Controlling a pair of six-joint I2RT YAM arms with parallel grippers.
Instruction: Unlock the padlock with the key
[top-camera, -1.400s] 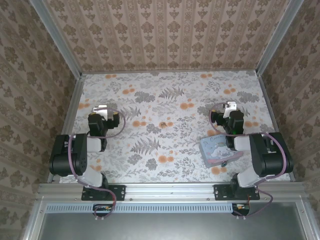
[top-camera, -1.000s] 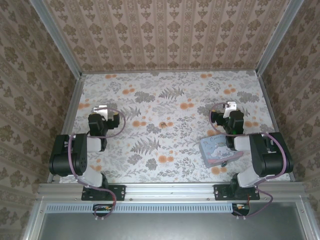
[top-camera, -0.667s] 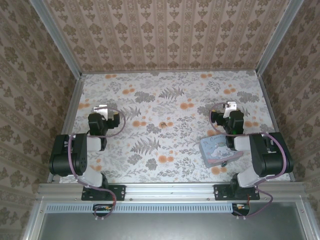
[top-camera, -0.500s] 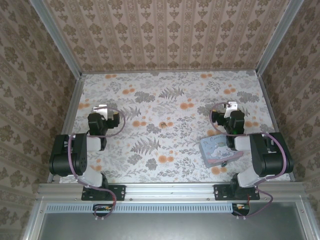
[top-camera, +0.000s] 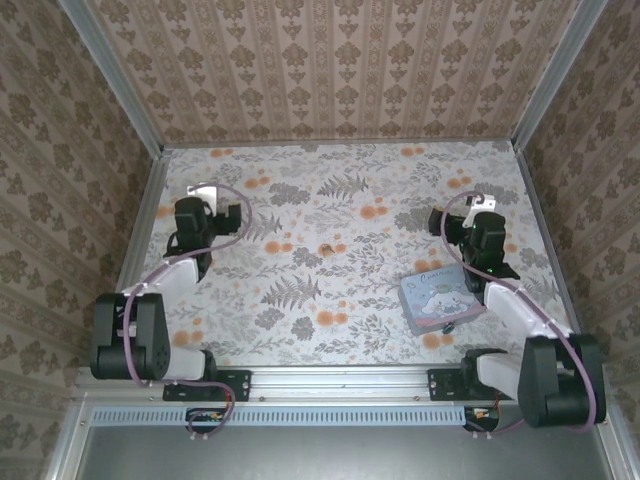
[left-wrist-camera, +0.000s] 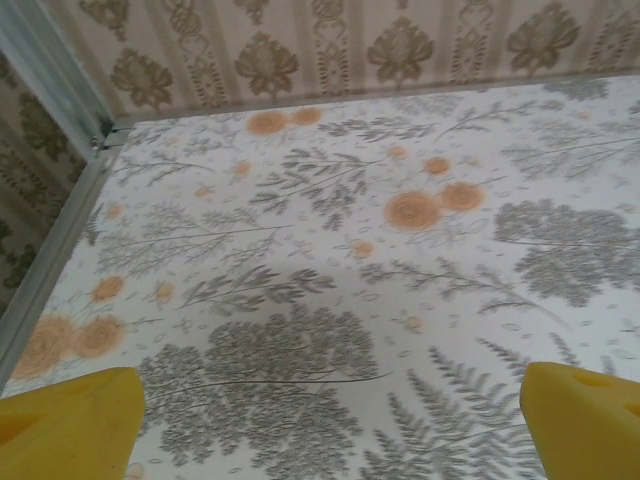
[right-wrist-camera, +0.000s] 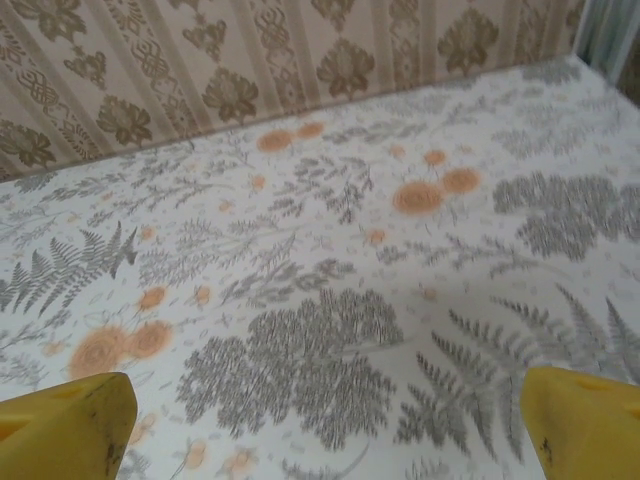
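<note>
Near the middle of the top view, a tiny brownish speck that I take for the key (top-camera: 327, 247) lies on the flower-printed table (top-camera: 330, 185), well apart from both arms. At this size I cannot tell whether the padlock lies with it. At the left of the frame the left gripper (top-camera: 203, 192) points toward the far wall (top-camera: 340, 70); at the right the right gripper (top-camera: 487, 200) does the same. Neither touches anything, and from above their fingers are too small to judge. A pale blue tin (top-camera: 441, 298) with a cartoon print sits at the lower right, below the right gripper and just beside that arm's forearm.

Across the left wrist view, the left gripper (left-wrist-camera: 325, 425) is spread wide: its yellow fingertips (left-wrist-camera: 72, 425) sit in the two bottom corners of the frame, with nothing but patterned tabletop between them. A metal rail (left-wrist-camera: 50, 250) runs down the left edge.

Along the bottom of the right wrist view, the right gripper (right-wrist-camera: 325, 428) is likewise spread wide, one yellow fingertip (right-wrist-camera: 585, 425) in each lower corner and bare floral surface between. Wallpaper fills the upper left of the frame.
</note>
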